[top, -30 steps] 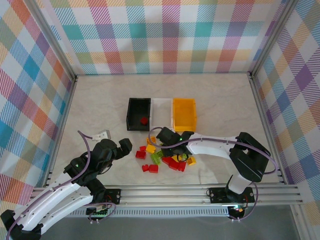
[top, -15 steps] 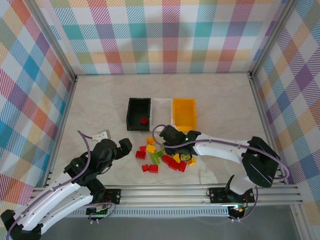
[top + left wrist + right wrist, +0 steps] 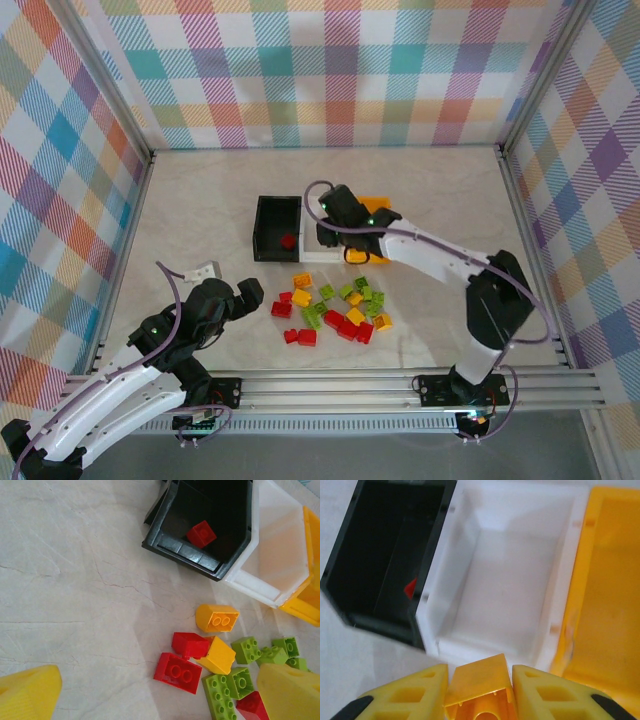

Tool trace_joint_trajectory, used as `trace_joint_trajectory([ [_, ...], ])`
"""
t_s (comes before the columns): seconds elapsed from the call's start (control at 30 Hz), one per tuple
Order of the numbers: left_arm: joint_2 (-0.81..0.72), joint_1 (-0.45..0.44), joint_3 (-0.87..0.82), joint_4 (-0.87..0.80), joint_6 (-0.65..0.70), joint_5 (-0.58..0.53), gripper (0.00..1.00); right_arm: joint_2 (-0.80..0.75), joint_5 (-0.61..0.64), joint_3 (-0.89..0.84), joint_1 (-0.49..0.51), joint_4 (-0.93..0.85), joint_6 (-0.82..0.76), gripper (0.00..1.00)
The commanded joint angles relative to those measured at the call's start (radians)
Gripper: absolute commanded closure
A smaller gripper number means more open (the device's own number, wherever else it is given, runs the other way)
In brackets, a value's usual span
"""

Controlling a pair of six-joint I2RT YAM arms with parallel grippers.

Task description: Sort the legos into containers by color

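My right gripper point(image 3: 338, 240) hangs over the near edge of the white container point(image 3: 512, 575), shut on a yellow lego point(image 3: 479, 685). The black container point(image 3: 277, 228) to its left holds one red lego point(image 3: 287, 240). The orange-yellow container point(image 3: 372, 212) to its right lies partly under the right arm. Several red, yellow and lime green legos point(image 3: 330, 308) lie loose on the table in front of the containers. My left gripper point(image 3: 246, 296) stands open just left of the pile, its yellow fingers point(image 3: 27, 695) spread above the table with nothing between them.
The table point(image 3: 200, 200) is pale marble, framed by metal rails and checkered walls. Bare surface lies left of the black container, behind the containers, and right of the pile. The right arm's elbow point(image 3: 500, 275) rises at the right.
The right gripper rose from the pile with a yellow lego and carried it away from me to the white container's near edge. The left arm has not moved.
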Motion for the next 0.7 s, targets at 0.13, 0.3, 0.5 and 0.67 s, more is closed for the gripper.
trace_joint_trajectory([
  [0.13, 0.022, -0.004, -0.001, -0.015, 0.030, 0.049, 0.00, 0.080, -0.081, 0.164, -0.033, 0.008, -0.035, 0.34],
  [0.3, 0.113, -0.011, -0.014, 0.057, 0.071, 0.153, 0.00, -0.072, -0.108, 0.017, -0.031, 0.057, -0.015, 0.32],
  [0.5, 0.335, -0.061, -0.016, 0.169, 0.119, 0.187, 0.06, -0.327, -0.139, -0.307, -0.027, 0.167, 0.044, 0.31],
  [0.67, 0.540, -0.107, 0.058, 0.186, 0.195, 0.124, 0.08, -0.460, -0.136, -0.460, -0.027, 0.198, 0.098, 0.30],
])
